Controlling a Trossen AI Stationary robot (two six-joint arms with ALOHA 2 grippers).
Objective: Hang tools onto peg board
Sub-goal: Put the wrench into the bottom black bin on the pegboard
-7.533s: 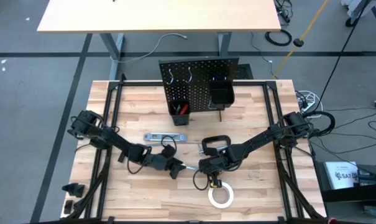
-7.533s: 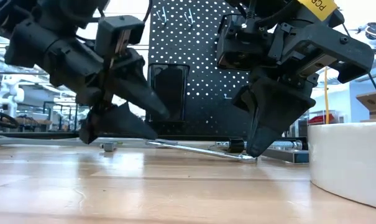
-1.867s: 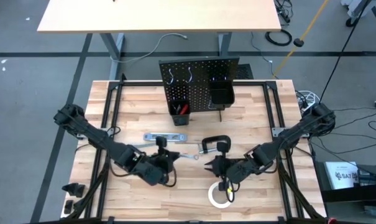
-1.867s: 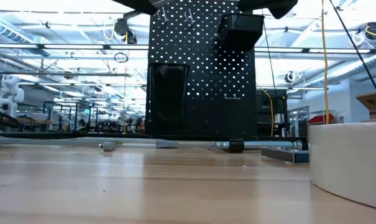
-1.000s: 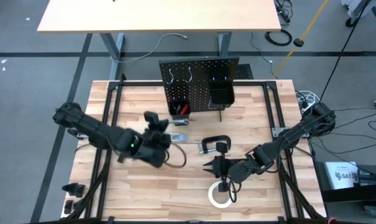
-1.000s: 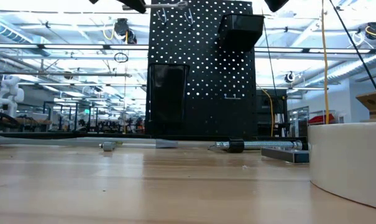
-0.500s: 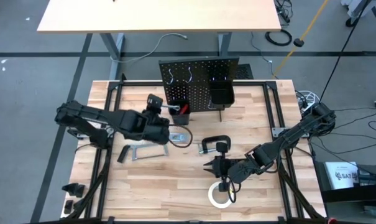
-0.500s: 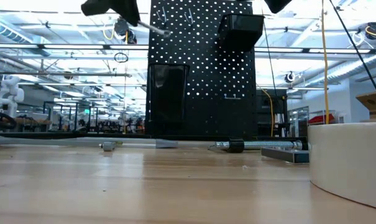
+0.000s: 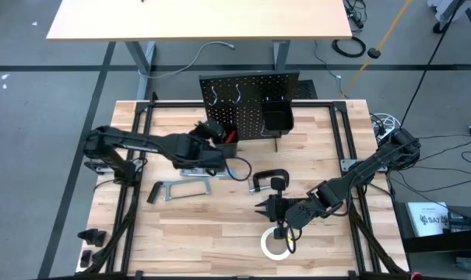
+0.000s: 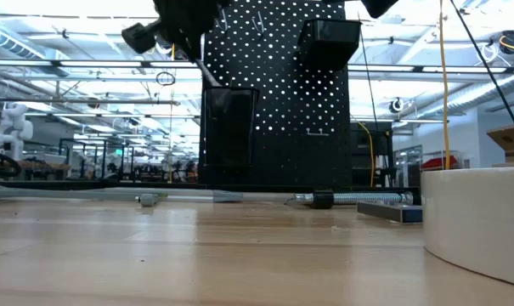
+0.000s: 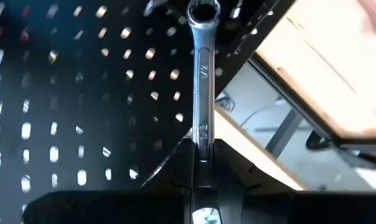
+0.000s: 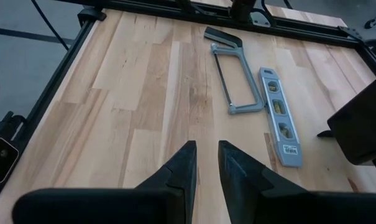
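swung up from the table with wrench (image 11: 201, 93) pinched in left claw (image 11: 202, 163), ring end now ahead at board (image 9: 251, 97), nearly ready to hook.

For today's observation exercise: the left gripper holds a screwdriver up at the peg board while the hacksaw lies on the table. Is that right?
Not quite. The left gripper holds a wrench, not a screwdriver, as the left wrist view shows. It is up at the peg board, and the hacksaw lies on the table.

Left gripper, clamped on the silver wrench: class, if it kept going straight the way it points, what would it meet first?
Probably the black perforated peg board: the left gripper points the silver wrench at it, ring end leading, though the remaining gap is unclear.
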